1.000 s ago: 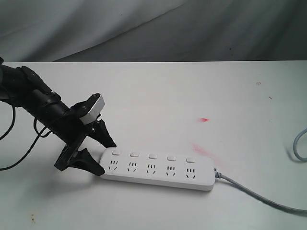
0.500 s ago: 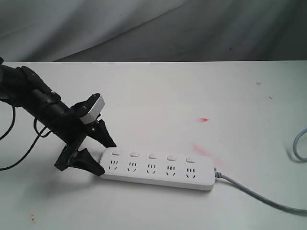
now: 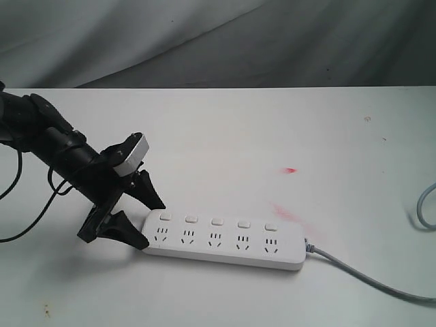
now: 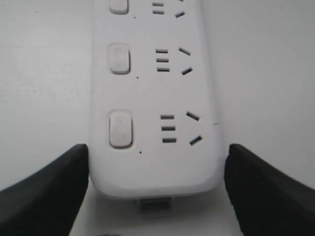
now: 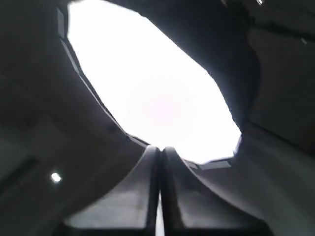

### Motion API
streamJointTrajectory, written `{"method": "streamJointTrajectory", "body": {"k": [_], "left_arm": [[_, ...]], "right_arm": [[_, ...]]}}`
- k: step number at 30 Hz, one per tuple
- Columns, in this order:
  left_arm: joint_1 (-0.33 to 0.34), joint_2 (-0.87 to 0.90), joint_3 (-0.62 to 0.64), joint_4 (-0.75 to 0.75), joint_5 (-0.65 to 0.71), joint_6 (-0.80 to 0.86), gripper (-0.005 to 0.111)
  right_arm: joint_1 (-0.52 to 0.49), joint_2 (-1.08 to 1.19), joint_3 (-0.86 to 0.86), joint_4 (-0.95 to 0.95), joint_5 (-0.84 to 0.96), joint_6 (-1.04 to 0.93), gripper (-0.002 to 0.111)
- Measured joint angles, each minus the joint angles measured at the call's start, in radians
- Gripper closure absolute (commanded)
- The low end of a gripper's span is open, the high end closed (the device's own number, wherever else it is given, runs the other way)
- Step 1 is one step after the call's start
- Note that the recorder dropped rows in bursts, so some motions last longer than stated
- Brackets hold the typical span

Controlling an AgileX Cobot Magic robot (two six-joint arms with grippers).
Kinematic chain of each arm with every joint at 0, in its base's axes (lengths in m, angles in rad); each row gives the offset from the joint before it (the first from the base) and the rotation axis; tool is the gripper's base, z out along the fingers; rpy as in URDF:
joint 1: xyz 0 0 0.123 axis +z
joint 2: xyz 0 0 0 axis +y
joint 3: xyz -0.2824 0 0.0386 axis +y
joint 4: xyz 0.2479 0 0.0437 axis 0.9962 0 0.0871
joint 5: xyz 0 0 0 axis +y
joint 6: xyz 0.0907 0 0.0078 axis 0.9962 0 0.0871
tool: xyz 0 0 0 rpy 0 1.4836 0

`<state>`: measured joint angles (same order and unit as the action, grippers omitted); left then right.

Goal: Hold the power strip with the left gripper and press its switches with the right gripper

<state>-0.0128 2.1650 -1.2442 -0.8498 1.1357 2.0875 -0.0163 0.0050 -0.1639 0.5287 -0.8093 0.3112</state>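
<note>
Little moves: your left gripper (image 3: 153, 226) grips the power strip's (image 3: 225, 248) end, wide, to steady it.
Right gripper (image 5: 158, 152), fingers together, suits poking switches (image 3: 217, 221).

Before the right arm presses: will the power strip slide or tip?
Likely stiff, tip-proof: the power strip is a flat bar lying flush. It should not slide on the smooth table, as the left gripper's jaws grip its end. The cable may drag.
</note>
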Motion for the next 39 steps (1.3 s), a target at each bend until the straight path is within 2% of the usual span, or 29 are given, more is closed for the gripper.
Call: {"method": "streamJointTrajectory", "body": {"k": [3, 8, 12, 15, 21, 26, 29, 34, 39], "left_arm": [[0.000, 0.000, 0.000, 0.000, 0.000, 0.000, 0.058], [0.000, 0.000, 0.000, 0.000, 0.000, 0.000, 0.058], [0.000, 0.000, -0.001, 0.000, 0.000, 0.000, 0.058], [0.000, 0.000, -0.001, 0.000, 0.000, 0.000, 0.058], [0.000, 0.000, -0.001, 0.000, 0.000, 0.000, 0.058], [0.000, 0.000, -0.001, 0.000, 0.000, 0.000, 0.058], [0.000, 0.000, -0.001, 0.000, 0.000, 0.000, 0.058], [0.000, 0.000, -0.001, 0.000, 0.000, 0.000, 0.058], [0.000, 0.000, -0.001, 0.000, 0.000, 0.000, 0.058]], "right_arm": [[0.000, 0.075, -0.108, 0.091, 0.277, -0.256, 0.107], [0.000, 0.340, -0.309, 0.107, 0.396, -0.510, 0.107], [0.000, 0.572, -0.515, 0.091, 0.487, -0.573, 0.107], [0.000, 0.733, -0.691, 0.018, 0.618, -0.584, 0.107], [0.000, 1.051, -1.064, -0.139, 1.082, -0.607, 0.107], [0.000, 1.300, -1.318, -0.139, 1.441, -0.730, 0.107], [0.000, 1.422, -1.386, -0.102, 1.501, -0.796, 0.107], [0.000, 1.568, -1.401, -0.077, 1.568, -0.881, 0.108], [-0.002, 1.709, -1.402, 0.079, 1.774, -1.135, 0.108]]}}
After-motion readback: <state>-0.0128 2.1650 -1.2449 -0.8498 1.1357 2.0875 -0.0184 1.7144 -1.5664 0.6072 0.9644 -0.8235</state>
